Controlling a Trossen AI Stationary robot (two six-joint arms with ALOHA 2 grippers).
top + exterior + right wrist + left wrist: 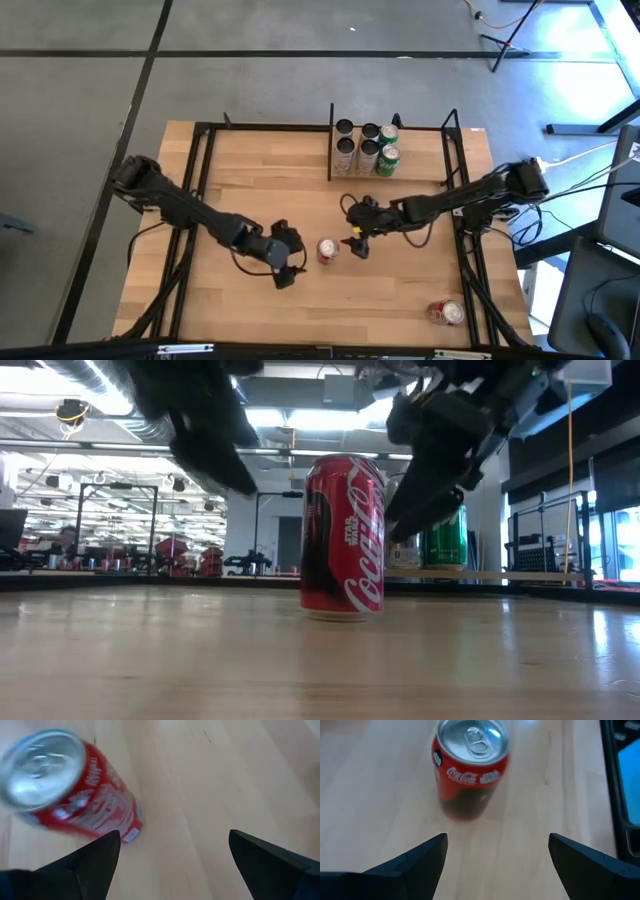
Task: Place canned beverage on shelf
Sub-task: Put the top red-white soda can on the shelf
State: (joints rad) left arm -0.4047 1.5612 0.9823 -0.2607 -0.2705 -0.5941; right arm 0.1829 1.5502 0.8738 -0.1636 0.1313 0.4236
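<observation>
A red cola can (327, 250) stands upright on its base in the middle of the wooden tabletop; it also shows in the low view (343, 538) and both wrist views (470, 765) (70, 785). My left gripper (292, 265) (495, 840) hovers open just to the can's left and near side, slanting down. My right gripper (357, 243) (175, 835) hovers open just to the can's right, also slanting down. Neither touches the can. The shelf (420, 160), a light board in thin black rods, stands at the table's far side.
Several silver and green cans (365, 148) stand on the shelf's left part; its right part is bare. A second red can (447, 312) sits near the table's near right corner. Black frame rods (205, 180) run along the table's sides.
</observation>
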